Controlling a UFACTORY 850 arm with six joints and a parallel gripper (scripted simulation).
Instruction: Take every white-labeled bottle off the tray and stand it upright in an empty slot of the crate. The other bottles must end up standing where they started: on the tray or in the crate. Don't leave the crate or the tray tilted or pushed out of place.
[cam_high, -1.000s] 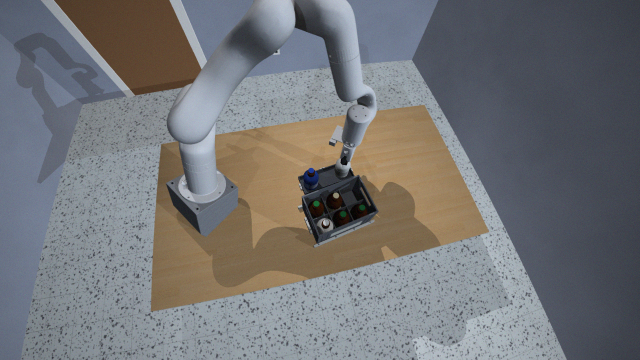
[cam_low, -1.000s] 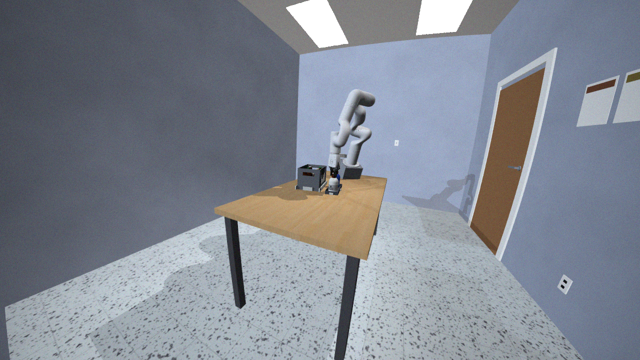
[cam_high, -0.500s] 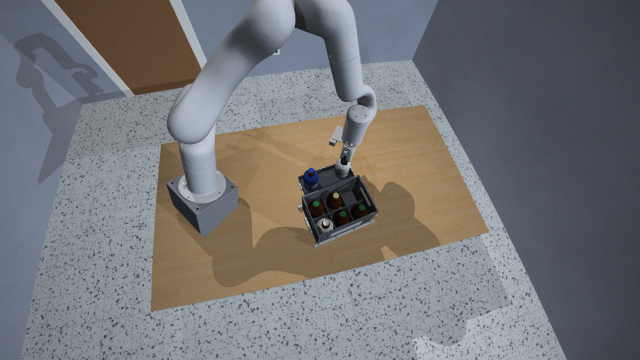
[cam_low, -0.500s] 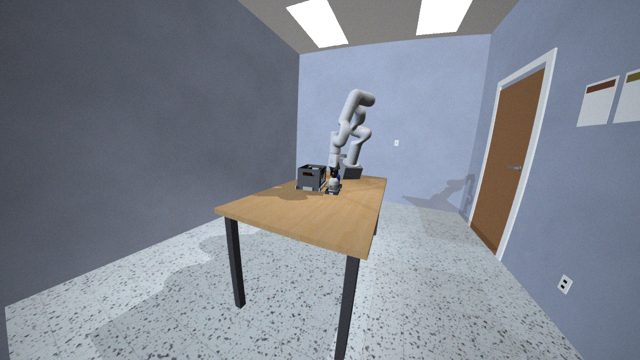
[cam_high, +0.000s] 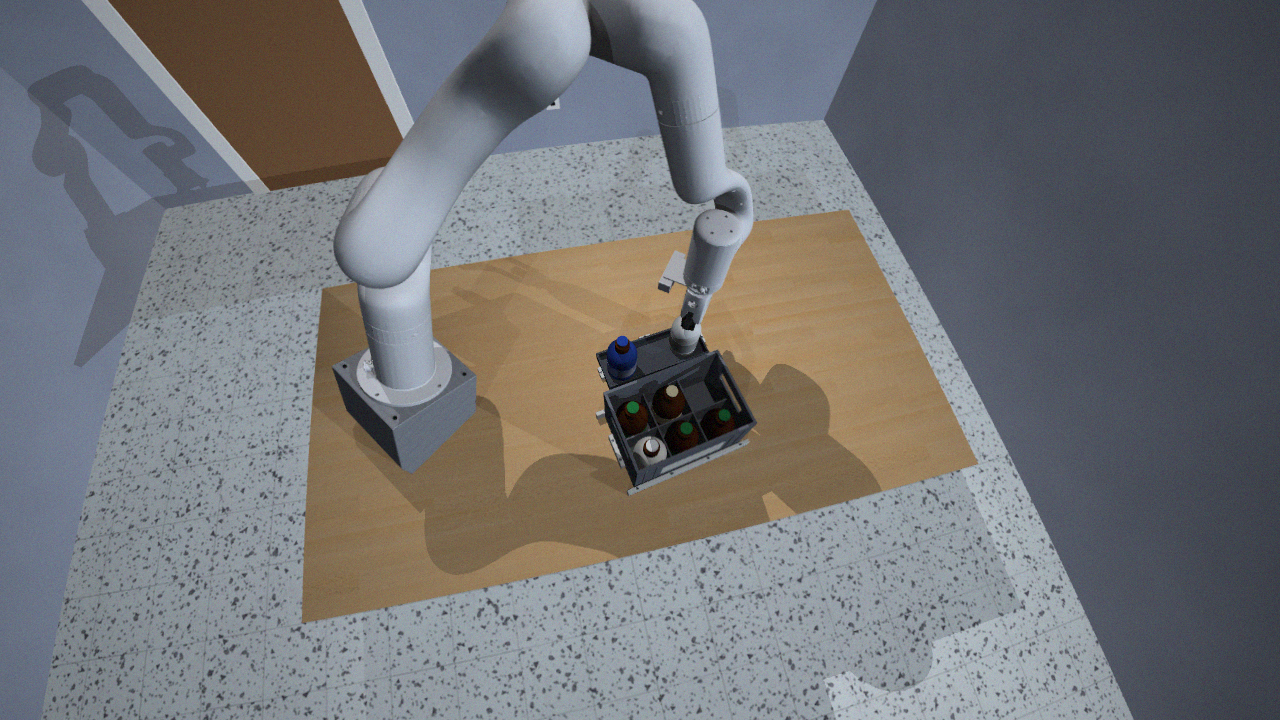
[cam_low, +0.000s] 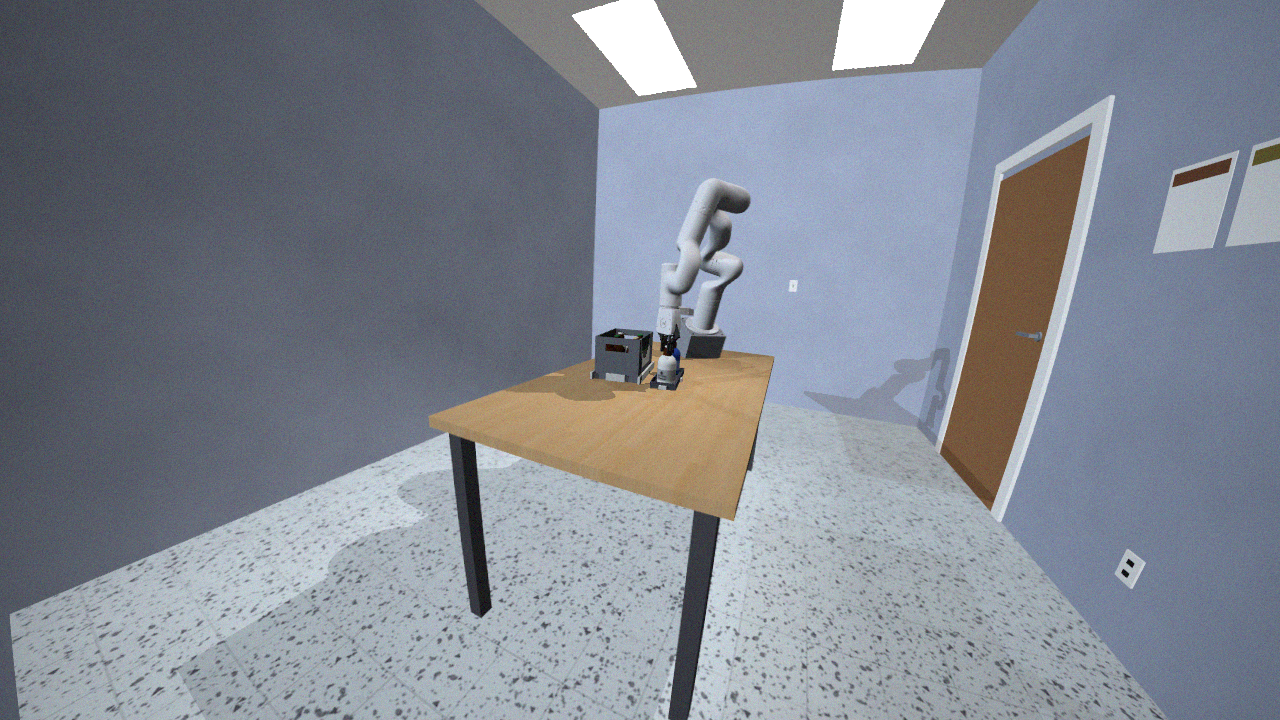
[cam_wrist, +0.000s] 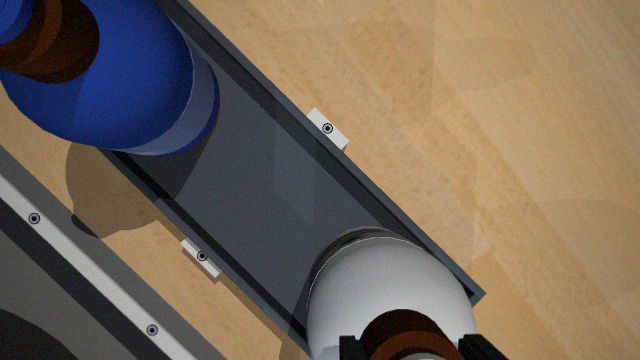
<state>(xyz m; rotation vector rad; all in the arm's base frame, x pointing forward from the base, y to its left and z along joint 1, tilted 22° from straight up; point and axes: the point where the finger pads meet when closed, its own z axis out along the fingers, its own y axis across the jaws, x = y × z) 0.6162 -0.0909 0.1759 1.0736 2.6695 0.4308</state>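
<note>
Top view: a white six-joint arm (cam_high: 465, 134) on a grey square pedestal (cam_high: 444, 432) reaches down to a shallow dark grey tray (cam_high: 650, 351) on the wooden table top (cam_high: 805, 358). Its black two-finger gripper (cam_high: 687, 320) is clamped on the neck of a white-labeled brown bottle (cam_high: 684, 337) standing at the tray's end away from the pedestal; a blue-labeled bottle (cam_high: 622, 356) stands at the other end. Just beside the tray sits a dark grey six-slot crate (cam_high: 742, 408) holding five bottles, one of them white-labeled (cam_high: 650, 450); the corner slot nearest the gripped bottle is open. No writing can be read on any label.

Exterior view: tray and crate (cam_low: 623, 354) sit around the middle of the table's length, and bare wood stretches toward the near edge (cam_low: 581, 465). Two wall posters (cam_low: 1194, 201) show coloured bands, with no legible text.

Wrist view: the black fingertips flank the brown neck of the white bottle (cam_wrist: 385, 285), which stands close against the tray's end rim (cam_wrist: 475, 295). Bare tray floor lies between it and the blue bottle (cam_wrist: 125, 75).
</note>
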